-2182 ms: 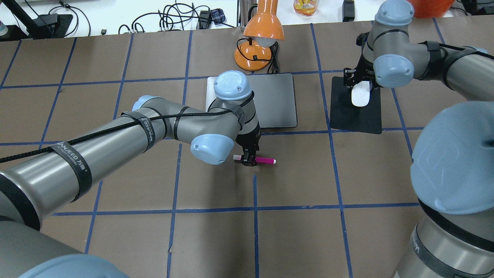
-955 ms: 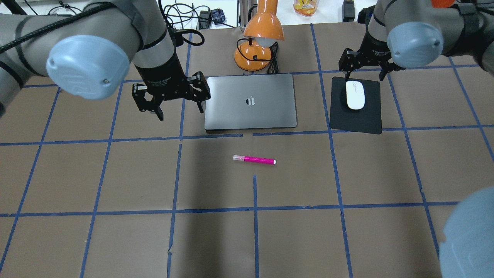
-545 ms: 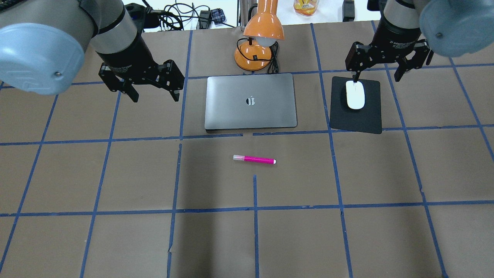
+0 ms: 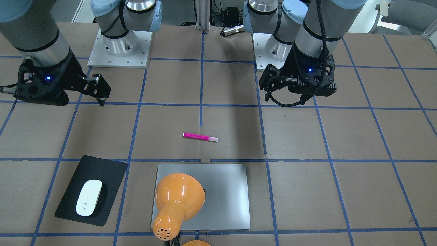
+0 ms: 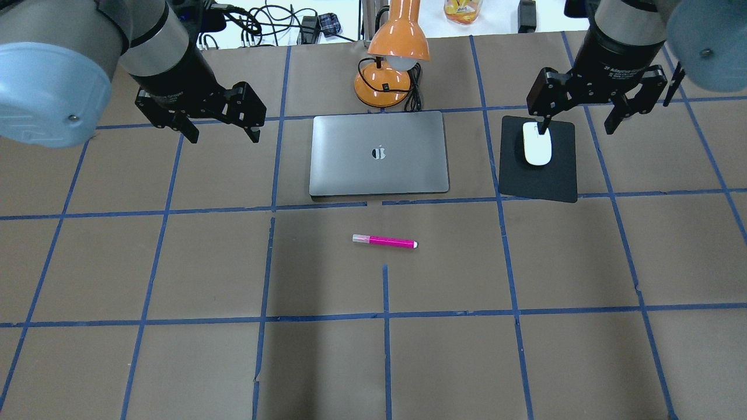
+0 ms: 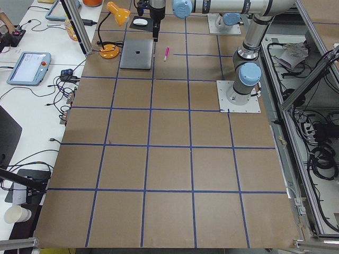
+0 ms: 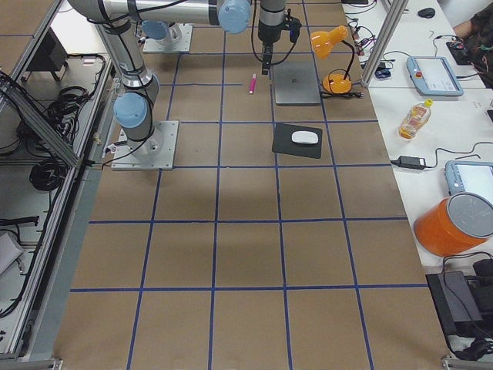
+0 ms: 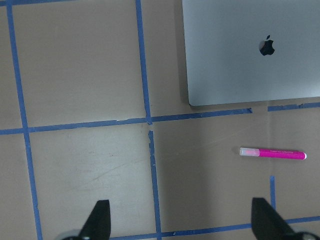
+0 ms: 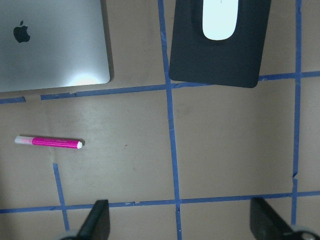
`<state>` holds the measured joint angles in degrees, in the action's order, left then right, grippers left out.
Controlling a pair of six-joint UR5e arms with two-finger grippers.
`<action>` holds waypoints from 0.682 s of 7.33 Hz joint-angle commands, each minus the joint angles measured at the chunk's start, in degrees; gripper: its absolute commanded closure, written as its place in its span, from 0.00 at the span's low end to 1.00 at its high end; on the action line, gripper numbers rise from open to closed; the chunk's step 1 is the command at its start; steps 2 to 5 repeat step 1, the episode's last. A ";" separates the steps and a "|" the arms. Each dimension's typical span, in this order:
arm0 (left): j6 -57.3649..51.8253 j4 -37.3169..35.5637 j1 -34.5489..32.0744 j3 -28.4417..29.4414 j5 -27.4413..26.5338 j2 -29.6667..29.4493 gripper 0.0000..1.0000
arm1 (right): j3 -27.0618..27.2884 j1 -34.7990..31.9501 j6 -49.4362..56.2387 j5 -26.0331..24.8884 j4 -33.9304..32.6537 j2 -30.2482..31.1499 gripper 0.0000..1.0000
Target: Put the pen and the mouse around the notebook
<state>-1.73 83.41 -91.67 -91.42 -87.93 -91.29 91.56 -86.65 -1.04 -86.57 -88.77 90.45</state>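
The magenta pen lies flat on the table a little in front of the silver notebook, apart from it. The white mouse rests on a black pad to the notebook's right. My left gripper hangs open and empty above the table, left of the notebook. My right gripper hangs open and empty above the far edge of the pad, one finger over the mouse's far end. The left wrist view shows the pen and notebook. The right wrist view shows the mouse and pen.
An orange desk lamp stands just behind the notebook, its shade leaning over the lid's far edge. Cables, a bottle and devices lie on the white bench beyond the table. Blue tape lines grid the brown tabletop.
The left gripper let go of the pen, rose and swung to the left of the notebook. The right gripper let go of the mouse and rose. Pen and mouse stay put.
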 commanded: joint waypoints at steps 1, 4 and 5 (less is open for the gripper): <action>0.24 -0.52 0.27 -1.47 0.04 0.93 0.00 | 4.49 -0.01 -0.19 -1.74 -1.91 3.23 0.00; 0.24 -0.52 0.27 -1.47 0.04 0.93 0.00 | 4.49 -0.01 -0.19 -1.74 -1.91 3.23 0.00; 0.24 -0.52 0.27 -1.47 0.04 0.93 0.00 | 4.49 -0.01 -0.19 -1.74 -1.91 3.23 0.00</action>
